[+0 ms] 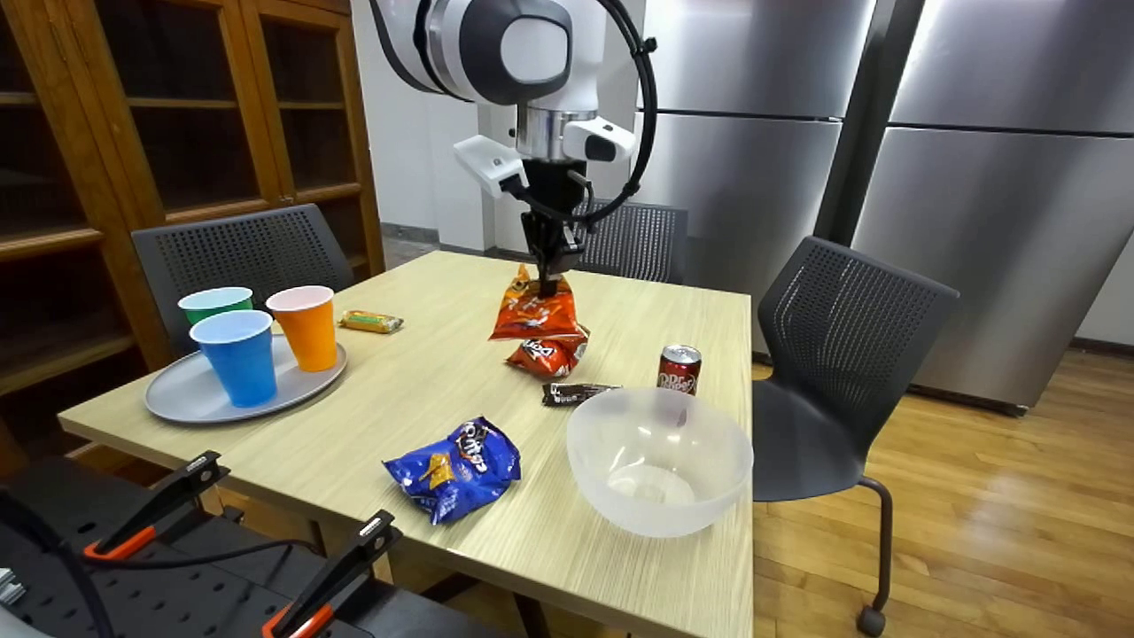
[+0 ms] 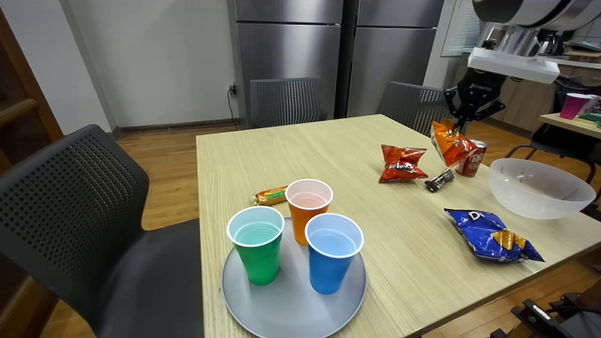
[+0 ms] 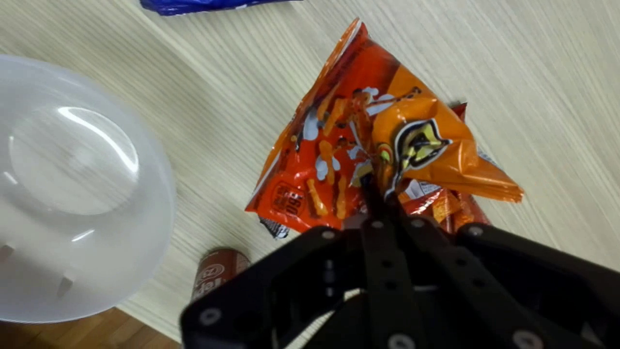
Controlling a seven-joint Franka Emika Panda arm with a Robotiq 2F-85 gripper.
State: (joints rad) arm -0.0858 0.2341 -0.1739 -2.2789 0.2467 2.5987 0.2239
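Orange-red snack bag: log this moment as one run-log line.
gripper: pinching orange-red snack bag above table | red Doritos bag: lying on table | Dr Pepper can: upright near frosted bowl

White-gray arm [image 1: 536, 49], wrist [image 1: 542, 135] vertical, end effector [image 1: 548, 287] pointing down, 2 fingers [image 3: 380, 245] pinched together

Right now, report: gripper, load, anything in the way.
Gripper shut on orange chip bag. Bag hangs above the table. Close by: red chip bag, black-wrapped bar, soda can.
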